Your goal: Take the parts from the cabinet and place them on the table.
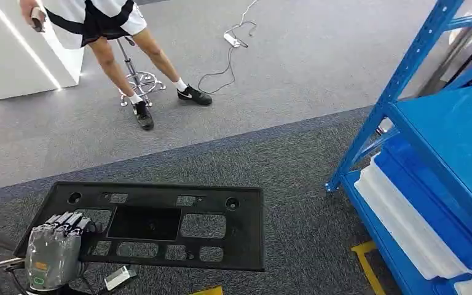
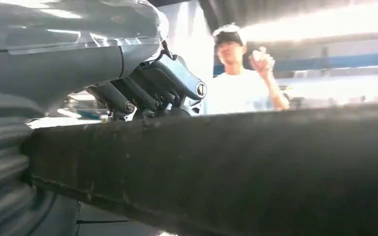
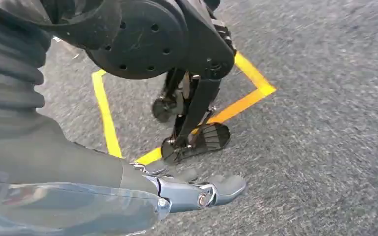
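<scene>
Black plastic panel (image 1: 160,224), a flat part with rectangular cut-outs, is carried level in front of the robot above grey carpet (image 1: 283,160). The left robot hand (image 1: 58,243) grips the panel's near-left edge, fingers (image 2: 147,91) curled over the top face. The right robot hand (image 3: 197,191) hangs at the robot's side above the floor, holding nothing; its fingers appear loosely extended, though how far they are spread cannot be told.

Judgement: the part is off the blue cabinet (image 1: 442,141), which stands to the right, and the step in hand is carriage to the table. No table is visible, so the next move calls for turning to find it while keeping the one-sided grip level.

A person (image 1: 98,24) stands ahead beside a stool (image 1: 136,80). Yellow floor tape (image 3: 103,113) marks the standing spot. No legible writing found; the person's black shoes bear the Nike swoosh.
</scene>
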Available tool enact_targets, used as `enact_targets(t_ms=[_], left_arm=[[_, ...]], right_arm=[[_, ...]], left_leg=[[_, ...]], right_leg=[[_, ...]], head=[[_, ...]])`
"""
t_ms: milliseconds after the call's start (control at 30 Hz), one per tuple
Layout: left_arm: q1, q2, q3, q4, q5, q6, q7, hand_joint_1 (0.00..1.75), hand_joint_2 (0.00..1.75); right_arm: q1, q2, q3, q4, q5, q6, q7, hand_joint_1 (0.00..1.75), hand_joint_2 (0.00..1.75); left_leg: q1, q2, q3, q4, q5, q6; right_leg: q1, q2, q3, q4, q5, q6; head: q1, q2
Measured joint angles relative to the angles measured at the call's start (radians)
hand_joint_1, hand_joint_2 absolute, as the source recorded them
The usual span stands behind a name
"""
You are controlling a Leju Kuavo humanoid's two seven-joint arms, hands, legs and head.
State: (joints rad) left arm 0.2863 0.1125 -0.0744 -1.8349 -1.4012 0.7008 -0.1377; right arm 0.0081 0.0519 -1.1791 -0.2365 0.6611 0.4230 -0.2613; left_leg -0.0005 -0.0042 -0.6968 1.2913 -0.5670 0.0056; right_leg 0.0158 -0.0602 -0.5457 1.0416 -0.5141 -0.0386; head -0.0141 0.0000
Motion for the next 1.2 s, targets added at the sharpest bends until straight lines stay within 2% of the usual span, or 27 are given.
enact_targets(t_ms=[33,67,100,200,233,267,300,367,400,433,500,533,567,600,633,700,733,767,800,833,900,933,967,1033,1067,1100,1200], left_arm=[[0.0,0.0,-0.001,0.0,0.0,0.0,0.0,1.75,1.75],[-0.001,0.0,-0.006,0.004,-0.008,0.0,0.009,1.75,1.75],[-0.008,0.005,-0.026,0.006,-0.029,0.0,0.027,1.75,1.75],[-0.009,0.013,-0.039,0.009,-0.036,0.0,0.048,1.75,1.75],[-0.007,0.014,-0.045,0.009,-0.039,0.001,0.056,1.75,1.75],[-0.006,0.014,-0.051,0.01,-0.044,0.001,0.064,1.75,1.75],[-0.014,0.014,-0.061,0.013,-0.047,0.0,0.072,1.75,1.75],[-0.019,0.014,-0.076,0.014,-0.061,0.0,0.081,1.75,1.75],[-0.019,0.014,-0.088,0.016,-0.072,0.0,0.087,1.75,1.75],[-0.019,0.014,-0.098,0.02,-0.08,0.0,0.093,1.75,1.75],[-0.019,0.014,-0.117,0.023,-0.09,0.0,0.098,1.75,1.75],[-0.02,0.014,-0.123,0.024,-0.091,0.0,0.102,1.75,1.75],[-0.023,0.014,-0.127,0.025,-0.094,0.0,0.106,1.75,1.75],[-0.028,0.015,-0.13,0.026,-0.095,0.0,0.109,1.75,1.75],[-0.03,0.015,-0.134,0.027,-0.096,0.0,0.109,1.75,1.75],[-0.03,0.014,-0.142,0.029,-0.096,0.0,0.112,1.75,1.75],[-0.03,0.015,-0.144,0.029,-0.096,0.0,0.114,1.75,1.75],[-0.03,0.017,-0.145,0.029,-0.096,0.0,0.118,1.75,1.75],[-0.035,0.018,-0.145,0.029,-0.096,0.0,0.121,1.75,1.75],[-0.04,0.019,-0.146,0.03,-0.096,0.0,0.125,1.75,1.75],[-0.042,0.02,-0.15,0.031,-0.096,0.0,0.131,1.75,1.75],[-0.042,0.021,-0.153,0.032,-0.096,0.0,0.134,1.75,1.75],[-0.042,0.022,-0.154,0.034,-0.096,0.0,0.135,1.75,1.75],[-0.042,0.022,-0.156,0.035,-0.096,0.0,0.138,1.75,1.75],[-0.043,0.022,-0.158,0.035,-0.096,0.0,0.139,1.75,1.75],[-0.049,0.022,-0.159,0.035,-0.096,0.0,0.14,1.75,1.75],[-0.052,0.023,-0.164,0.035,-0.096,0.001,0.145,1.75,1.75]], right_arm=[[0.0,0.0,0.0,0.0,0.0,0.0,0.0,0.0,1.75],[-0.001,0.0,0.0,0.003,-0.002,-0.005,0.009,0.0,1.75],[-0.002,0.012,-0.004,0.009,-0.011,-0.013,0.021,0.0,1.75],[-0.009,0.013,-0.015,0.01,-0.021,-0.01,0.027,0.0,1.75],[-0.009,0.013,-0.017,0.01,-0.022,-0.005,0.03,0.0,1.75],[-0.008,0.011,-0.019,0.01,-0.024,0.0,0.03,0.0,1.75],[-0.007,0.011,-0.02,0.01,-0.024,0.009,0.031,0.0,1.75],[-0.005,0.008,-0.022,0.011,-0.024,0.02,0.032,0.0,1.75],[-0.004,0.004,-0.023,0.011,-0.024,0.024,0.032,0.0,1.75],[-0.003,0.0,-0.026,0.011,-0.024,0.029,0.031,0.0,1.75],[-0.004,-0.005,-0.029,0.011,-0.025,0.034,0.029,0.0,1.75],[-0.004,-0.007,-0.029,0.011,-0.025,0.035,0.028,0.0,1.75],[-0.004,-0.008,-0.029,0.011,-0.024,0.036,0.028,0.0,1.75],[-0.004,-0.006,-0.029,0.014,-0.024,0.038,0.028,0.0,1.75],[-0.006,-0.007,-0.029,0.014,-0.024,0.038,0.027,0.0,1.75],[-0.01,-0.01,-0.03,0.013,-0.024,0.037,0.027,0.0,1.75],[-0.011,-0.01,-0.03,0.014,-0.024,0.037,0.028,0.0,1.75],[-0.011,-0.01,-0.03,0.014,-0.023,0.036,0.029,0.0,1.75],[-0.009,-0.011,-0.031,0.014,-0.022,0.035,0.03,0.0,1.75],[-0.006,-0.011,-0.032,0.014,-0.022,0.034,0.03,0.0,1.75],[-0.004,-0.011,-0.037,0.014,-0.021,0.032,0.032,0.0,1.75],[-0.004,-0.012,-0.037,0.014,-0.021,0.031,0.032,0.0,1.75],[-0.004,-0.012,-0.038,0.014,-0.021,0.031,0.032,0.0,1.75],[-0.007,-0.012,-0.039,0.014,-0.021,0.031,0.032,0.0,1.75],[-0.007,-0.012,-0.039,0.014,-0.02,0.031,0.033,0.0,1.75],[-0.007,-0.012,-0.039,0.014,-0.02,0.031,0.034,0.0,1.75],[-0.01,-0.012,-0.039,0.016,-0.018,0.027,0.038,0.0,1.75]], left_leg=[[-0.001,0.0,0.007,-0.013,0.007,0.002],[-0.011,0.009,0.057,-0.105,0.051,0.018],[-0.044,0.114,0.139,-0.266,0.077,0.062],[-0.051,0.067,0.141,-0.291,0.093,0.077],[-0.033,0.048,0.173,-0.331,0.114,0.078],[-0.032,0.042,0.181,-0.348,0.123,0.07],[-0.027,0.029,0.181,-0.353,0.133,0.072],[-0.023,0.002,0.176,-0.349,0.133,0.069],[-0.022,-0.013,0.174,-0.345,0.131,0.067],[-0.018,-0.029,0.172,-0.338,0.128,0.062],[-0.007,-0.059,0.169,-0.318,0.117,0.047],[0.0,-0.073,0.167,-0.302,0.108,0.037],[0.005,-0.083,0.161,-0.287,0.099,0.028],[-0.001,-0.094,0.146,-0.264,0.09,0.018],[0.002,-0.104,0.14,-0.267,0.092,0.014],[0.007,-0.122,0.13,-0.269,0.095,0.003],[0.01,-0.131,0.128,-0.263,0.094,-0.001],[0.008,-0.105,0.126,-0.251,0.086,-0.002],[0.005,-0.053,0.105,-0.211,0.055,-0.006],[0.007,-0.021,0.066,-0.134,0.011,-0.01],[0.008,-0.001,-0.01,0.022,-0.053,-0.012],[0.008,-0.001,-0.027,0.055,-0.053,-0.01],[0.008,-0.001,-0.019,0.038,-0.031,-0.007],[0.003,0.009,0.058,-0.115,0.055,0.008],[-0.007,0.048,0.112,-0.218,0.099,0.021],[-0.02,0.095,0.128,-0.251,0.08,0.028],[-0.029,0.061,0.124,-0.261,0.087,0.039]], right_leg=[[0.001,-0.002,0.0,0.0,0.0,0.0],[0.003,-0.016,0.003,0.0,-0.002,-0.002],[0.006,-0.049,0.009,-0.004,-0.007,0.001],[-0.002,-0.091,0.022,-0.023,-0.002,0.015],[0.002,-0.084,0.034,-0.03,-0.008,0.019],[-0.002,-0.023,0.034,-0.013,-0.018,0.024],[-0.008,0.033,0.007,0.045,-0.053,0.03],[-0.021,0.061,-0.067,0.189,-0.115,0.044],[-0.027,0.06,-0.097,0.241,-0.126,0.052],[-0.032,0.06,-0.108,0.247,-0.109,0.06],[-0.04,0.062,-0.067,0.142,-0.024,0.073],[-0.048,0.075,-0.026,0.049,0.027,0.082],[-0.052,0.116,-0.003,0.007,0.02,0.088],[-0.048,0.142,-0.006,-0.003,0.013,0.081],[-0.045,0.127,-0.013,0.011,0.012,0.066],[-0.037,0.106,-0.014,0.012,0.011,0.05],[-0.043,0.095,-0.014,0.006,0.015,0.041],[-0.042,0.081,-0.012,0.003,0.016,0.034],[-0.041,0.073,-0.011,0.002,0.016,0.027],[-0.036,0.06,-0.013,0.002,0.016,0.026],[-0.028,0.034,-0.015,0.003,0.013,0.021],[-0.025,0.021,-0.014,0.003,0.011,0.019],[-0.022,0.008,-0.012,0.003,0.009,0.018],[-0.018,-0.016,-0.004,0.003,0.003,0.018],[-0.017,-0.027,0.003,0.002,-0.001,0.019],[-0.016,-0.037,0.008,-0.001,-0.004,0.022],[-0.019,-0.07,0.014,-0.008,-0.007,0.038]], head=[[0.0,0.0],[0.0,0.0],[0.002,0.0],[0.0,0.0],[0.0,0.0],[0.002,0.0],[0.001,0.0],[0.002,0.0],[0.001,0.0],[0.001,0.0],[0.002,0.0],[0.002,0.0],[0.001,0.0],[0.005,0.0],[0.001,0.0],[0.003,0.0],[0.002,0.0],[0.002,0.0],[-0.002,0.0],[-0.002,0.0],[-0.001,0.0],[-0.001,0.0],[-0.001,0.0],[-0.001,0.0],[-0.001,0.0],[-0.001,0.0],[-0.001,0.0]])
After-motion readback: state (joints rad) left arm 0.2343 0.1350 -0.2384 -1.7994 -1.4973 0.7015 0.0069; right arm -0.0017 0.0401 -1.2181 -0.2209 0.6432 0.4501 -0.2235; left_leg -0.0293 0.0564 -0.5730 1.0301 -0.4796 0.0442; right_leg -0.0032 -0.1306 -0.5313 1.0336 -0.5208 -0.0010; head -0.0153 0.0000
